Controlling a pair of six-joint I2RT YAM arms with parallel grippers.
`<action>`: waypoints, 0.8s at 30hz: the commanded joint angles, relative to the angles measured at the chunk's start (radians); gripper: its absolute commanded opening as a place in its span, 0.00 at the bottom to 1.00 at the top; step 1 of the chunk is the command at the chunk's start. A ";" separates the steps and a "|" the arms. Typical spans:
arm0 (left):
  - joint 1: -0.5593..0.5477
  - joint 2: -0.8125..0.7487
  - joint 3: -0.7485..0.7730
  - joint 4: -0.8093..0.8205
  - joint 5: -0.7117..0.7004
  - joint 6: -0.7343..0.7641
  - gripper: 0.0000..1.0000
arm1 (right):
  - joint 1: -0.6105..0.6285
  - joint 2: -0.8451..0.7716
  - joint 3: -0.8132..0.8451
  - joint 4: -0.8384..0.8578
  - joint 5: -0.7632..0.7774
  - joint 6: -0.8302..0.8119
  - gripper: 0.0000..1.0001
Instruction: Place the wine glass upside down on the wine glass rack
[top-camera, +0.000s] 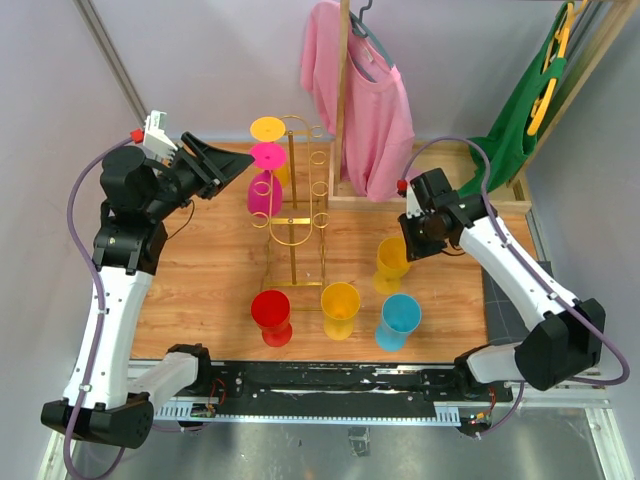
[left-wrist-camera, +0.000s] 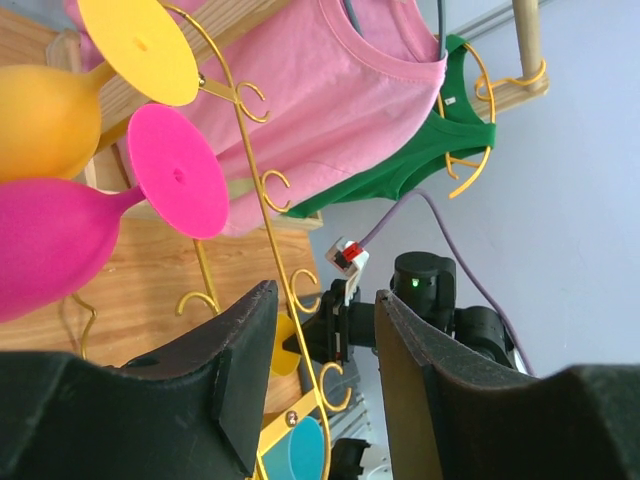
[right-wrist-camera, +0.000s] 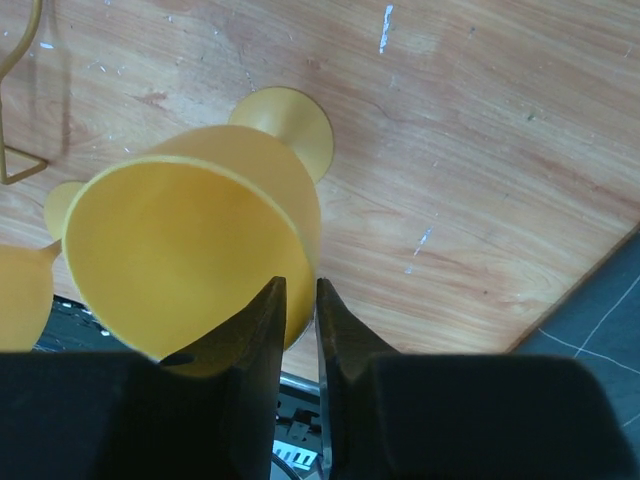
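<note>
Since two glasses hang bowl-down on the far side, I read this as a fetch step. Wooden table (top-camera: 200, 260), with the gold rack (top-camera: 295, 200) at centre, far. A pink glass (top-camera: 264, 190) and a yellow glass (top-camera: 268, 130) are hooked by their feet on its left loops. The target glass (top-camera: 390, 262), also yellow, sits mouth-up just right of the rack, foot apparently on the table. My right gripper (right-wrist-camera: 300, 310) is clamped on its rim, one finger inside the bowl, probably to lift and invert it. My left gripper (left-wrist-camera: 325, 370) hovers spread and empty left of the rack, out of the way.
</note>
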 joint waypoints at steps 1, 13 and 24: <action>-0.005 -0.011 0.026 0.038 0.020 -0.004 0.49 | 0.019 0.018 -0.002 0.002 0.029 0.000 0.14; -0.005 -0.014 0.009 0.053 0.019 -0.008 0.50 | 0.021 -0.084 0.074 -0.061 0.197 0.039 0.01; -0.006 -0.008 -0.011 0.094 0.022 -0.031 0.50 | 0.024 -0.244 0.298 -0.063 0.441 0.064 0.01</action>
